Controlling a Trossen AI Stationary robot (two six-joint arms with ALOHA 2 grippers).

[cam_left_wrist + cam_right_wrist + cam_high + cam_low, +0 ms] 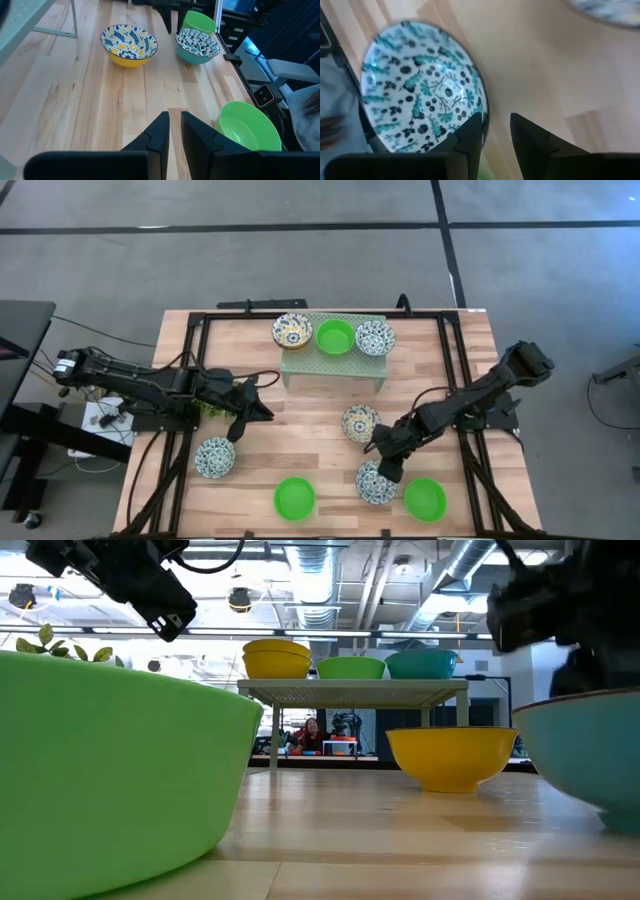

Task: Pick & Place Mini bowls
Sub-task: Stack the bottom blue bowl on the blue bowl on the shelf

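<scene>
Seen from above, the right gripper hangs at the rim of a teal-patterned mini bowl near the table's front edge, with a yellow-sided floral bowl just behind it and a plain green bowl just to its outer side. Its own wrist camera shows what the overhead cannot: the two dark fingers stand a narrow gap apart and hold nothing, one fingertip over the teal bowl's edge.

The left gripper hovers above bare wood, a blue-patterned bowl just in front of it. Its wrist view shows its fingers nearly together and empty, and, across the table, the yellow bowl, the teal bowl and a second green bowl near at hand.

Four more bowls sit on the pale green rack at the table's back: two stacked yellow ones, a green and a teal-patterned. Only the low view shows a person far off in the room beneath the rack.
</scene>
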